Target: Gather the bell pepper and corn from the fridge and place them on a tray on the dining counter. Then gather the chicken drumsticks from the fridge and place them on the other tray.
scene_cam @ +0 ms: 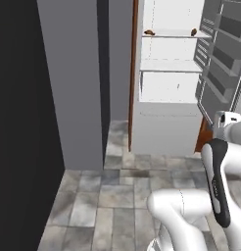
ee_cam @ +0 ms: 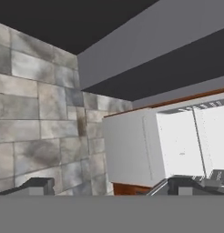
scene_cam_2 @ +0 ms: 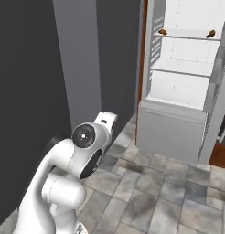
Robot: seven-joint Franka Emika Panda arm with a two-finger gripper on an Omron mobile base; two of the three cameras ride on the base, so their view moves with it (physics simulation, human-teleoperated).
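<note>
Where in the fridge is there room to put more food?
The fridge stands open. Its top shelf carries two chicken drumsticks, one near each end, leaving the stretch between them bare. The two white shelves below look bare.

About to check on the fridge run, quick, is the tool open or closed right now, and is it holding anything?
Tool: open, fingertips spread wide, nothing between them; it points toward the open fridge.
</note>
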